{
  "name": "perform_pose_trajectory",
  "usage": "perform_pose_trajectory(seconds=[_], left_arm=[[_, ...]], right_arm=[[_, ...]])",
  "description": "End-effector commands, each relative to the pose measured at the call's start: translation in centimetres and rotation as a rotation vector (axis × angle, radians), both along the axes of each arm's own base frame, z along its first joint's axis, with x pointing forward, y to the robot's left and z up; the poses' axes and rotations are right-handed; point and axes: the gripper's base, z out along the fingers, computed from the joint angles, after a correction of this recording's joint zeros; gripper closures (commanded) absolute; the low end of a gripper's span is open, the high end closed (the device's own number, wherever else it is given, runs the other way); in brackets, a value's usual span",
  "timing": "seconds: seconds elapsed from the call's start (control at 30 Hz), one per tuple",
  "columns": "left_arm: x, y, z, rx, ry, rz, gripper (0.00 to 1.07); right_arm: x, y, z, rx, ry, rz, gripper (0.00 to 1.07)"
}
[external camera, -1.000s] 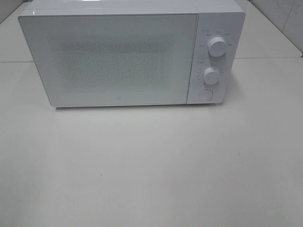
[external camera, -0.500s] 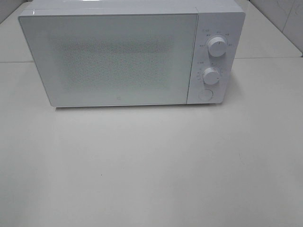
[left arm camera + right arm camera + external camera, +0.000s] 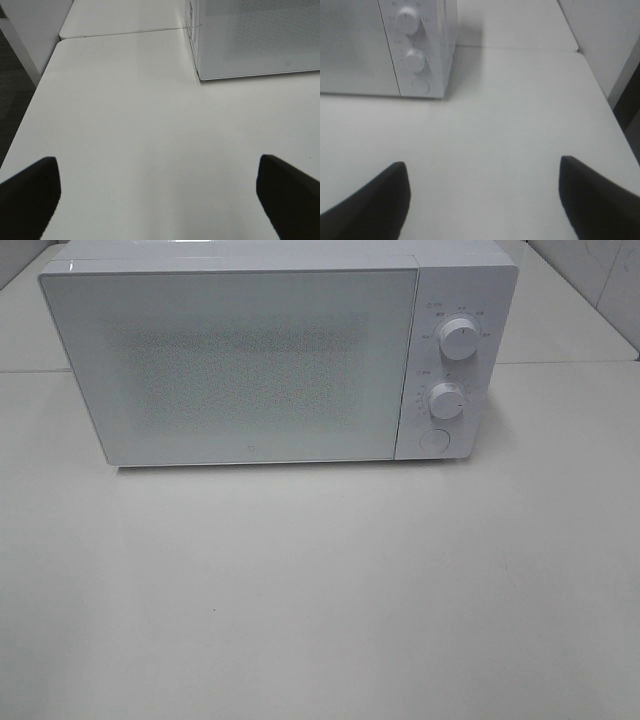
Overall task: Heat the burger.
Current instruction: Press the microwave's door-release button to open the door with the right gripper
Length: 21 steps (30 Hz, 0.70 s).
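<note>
White microwave (image 3: 250,360), door shut, on the table (image 3: 320,600): the burger shows in no view, perhaps hidden behind the frosted door, while left gripper (image 3: 157,167) and right gripper (image 3: 482,167) gape wide and empty, so a mis-set knob (image 3: 446,400) could overheat it unseen.

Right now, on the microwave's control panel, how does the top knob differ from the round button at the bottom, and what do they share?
The top knob stands out from the panel; the round button lies nearly flat. The top knob has printed marks around it; the round button has none. The top knob carries a pointer line; the round button is plain. Both are white and round.
</note>
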Motion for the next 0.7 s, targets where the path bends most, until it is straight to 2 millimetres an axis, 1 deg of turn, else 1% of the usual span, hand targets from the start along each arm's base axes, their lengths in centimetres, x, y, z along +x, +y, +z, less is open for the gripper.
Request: perform_pose_trajectory(seconds=[0.03,0.07,0.1,0.13,0.17,0.2,0.23,0.27,0.3,0.33,0.37,0.4,0.43,0.5,0.53,0.57,0.6,0.63,0.67,0.7], left_arm=[[-0.2,0.0,-0.1,-0.003,-0.020,0.004,0.06],[-0.2,0.0,-0.1,-0.003,-0.020,0.004,0.06],[-0.2,0.0,-0.1,-0.003,-0.020,0.004,0.06],[-0.2,0.0,-0.1,-0.003,-0.020,0.004,0.06],[-0.2,0.0,-0.1,-0.003,-0.020,0.004,0.06],[-0.2,0.0,-0.1,-0.003,-0.020,0.004,0.06],[-0.2,0.0,-0.1,-0.003,-0.020,0.004,0.06],[-0.2,0.0,-0.1,-0.003,-0.020,0.004,0.06],[-0.2,0.0,-0.1,-0.003,-0.020,0.004,0.06],[-0.2,0.0,-0.1,-0.003,-0.020,0.004,0.06],[-0.2,0.0,-0.1,-0.003,-0.020,0.004,0.06],[-0.2,0.0,-0.1,-0.003,-0.020,0.004,0.06],[-0.2,0.0,-0.1,-0.003,-0.020,0.004,0.06],[-0.2,0.0,-0.1,-0.003,-0.020,0.004,0.06],[-0.2,0.0,-0.1,-0.003,-0.020,0.004,0.06],[-0.2,0.0,-0.1,-0.003,-0.020,0.004,0.06],[-0.2,0.0,-0.1,-0.003,-0.020,0.004,0.06],[-0.2,0.0,-0.1,-0.003,-0.020,0.004,0.06],[-0.2,0.0,-0.1,-0.003,-0.020,0.004,0.06],[-0.2,0.0,-0.1,-0.003,-0.020,0.004,0.06]], right_arm=[[1.5,0.0,2.2,-0.010,-0.126,0.002,0.45],[1.5,0.0,2.2,-0.010,-0.126,0.002,0.45],[2.0,0.0,2.5,-0.011,-0.142,0.003,0.49],[3.1,0.0,3.1,-0.013,-0.176,0.005,0.55],[3.1,0.0,3.1,-0.013,-0.176,0.005,0.55],[3.7,0.0,3.3,-0.018,-0.188,0.005,0.57],[4.9,0.0,3.7,-0.028,-0.234,0.004,0.62],[4.9,0.0,3.7,-0.028,-0.234,0.004,0.62],[5.5,0.0,3.9,-0.036,-0.260,0.004,0.65],[5.5,0.0,3.9,-0.036,-0.260,0.004,0.65],[6.8,0.0,3.9,-0.047,-0.308,0.006,0.71],[7.3,0.0,3.9,-0.053,-0.331,0.008,0.73],[7.3,0.0,3.9,-0.053,-0.331,0.008,0.73],[9.4,0.1,3.0,-0.055,-0.354,0.016,0.89],[9.4,0.1,3.0,-0.055,-0.354,0.016,0.89],[9.8,0.1,2.8,-0.055,-0.359,0.018,0.92],[10.8,0.1,2.2,-0.058,-0.367,0.023,0.98],[10.8,0.1,2.2,-0.058,-0.367,0.023,0.98],[11.2,0.2,1.7,-0.063,-0.365,0.027,1.00],[12.0,0.2,0.8,-0.074,-0.351,0.033,1.05]])
